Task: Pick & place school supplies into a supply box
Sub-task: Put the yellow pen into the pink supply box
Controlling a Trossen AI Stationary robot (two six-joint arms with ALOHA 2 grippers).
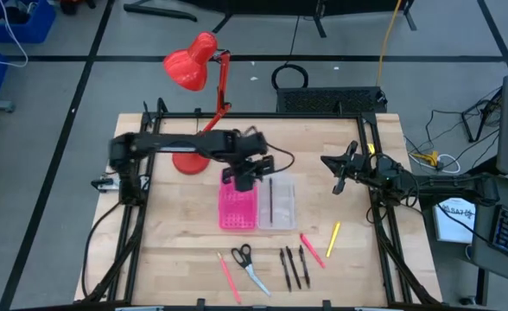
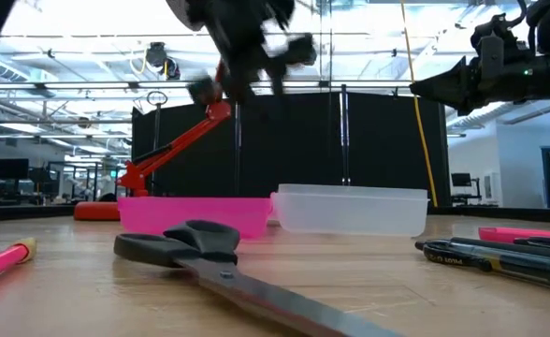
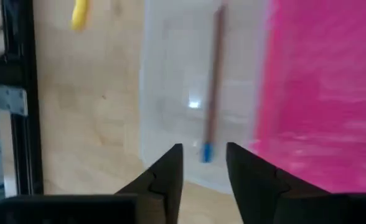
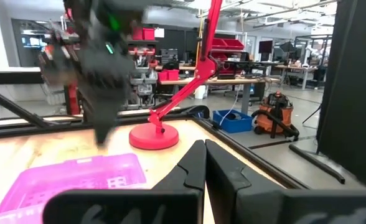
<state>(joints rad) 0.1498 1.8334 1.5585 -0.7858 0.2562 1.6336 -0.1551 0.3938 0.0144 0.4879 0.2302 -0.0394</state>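
The supply box lies open mid-table, its pink half [image 1: 238,207] beside its clear half [image 1: 280,206]. A thin brown pencil with a blue end [image 3: 213,81] lies inside the clear half. My left gripper [image 3: 204,163] hovers open above the box's far end [image 1: 244,181], with nothing between its fingers. On the table near the front edge lie the scissors [image 1: 250,266], a pink pen [image 1: 228,276], three dark pens [image 1: 293,266], another pink pen [image 1: 312,249] and a yellow pencil [image 1: 333,239]. My right gripper [image 4: 203,149] waits shut at the table's right side [image 1: 336,180].
A red desk lamp stands on its round base [image 1: 189,160] at the far left of the box, its arm leaning over the table's far edge. Black frame rails [image 1: 379,199] run along the table's sides. Bare wood lies left of the box.
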